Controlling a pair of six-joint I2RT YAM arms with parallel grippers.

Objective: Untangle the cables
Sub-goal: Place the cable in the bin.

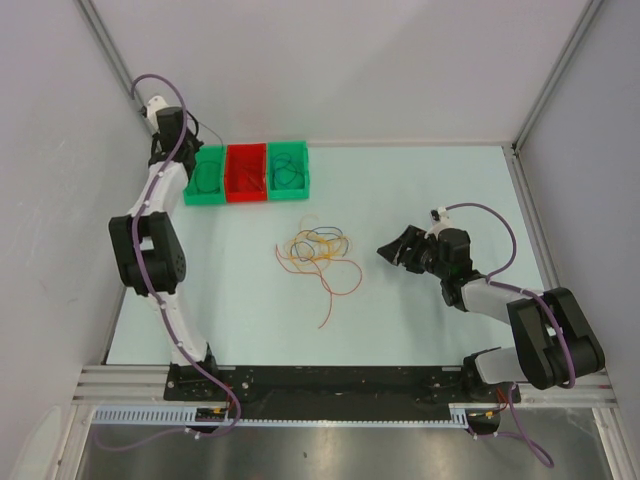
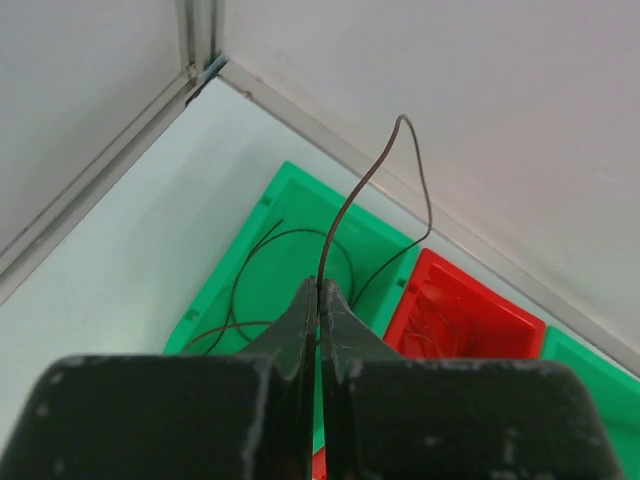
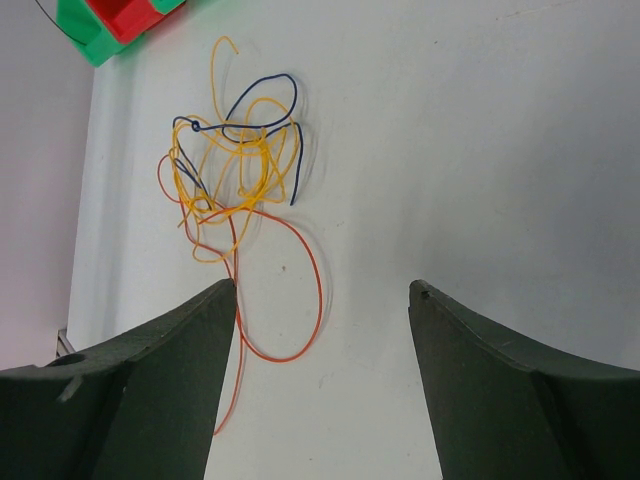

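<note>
Far left: pinches a single dark cable [image 2: 345,195] at the very tips of the clenched left end effector [image 2: 320,300], high above the left green bin [image 2: 265,260], likely for dropping in beside the dark loops already lying there. Lets the free end arch up and over toward the back wall.

Suggests sorting by colour: dark strands in the left green bin, reddish ones faintly visible in the red bin [image 1: 246,172], blue in the right green bin [image 1: 288,170]. Three bins in all, two green and one red, touching side by side at the back of the bench [image 1: 430,190].

Middle: leaves the remaining cables as one loose tangle [image 3: 235,170] flat on the bench, well apart from the bins, presumably for lifting out strand by strand. Roughly several yellow, one or two dark blue, one or two orange-red with a long tail trailing away from the heap; no exact count possible through the overlaps.

Right: holds the right end effector [image 3: 322,288] released, jaws spread wide and empty, low over the bench near the tangle and aimed at it, probably lined up for the next strand, with the orange-red tail just beside one finger looking easiest to reach
</note>
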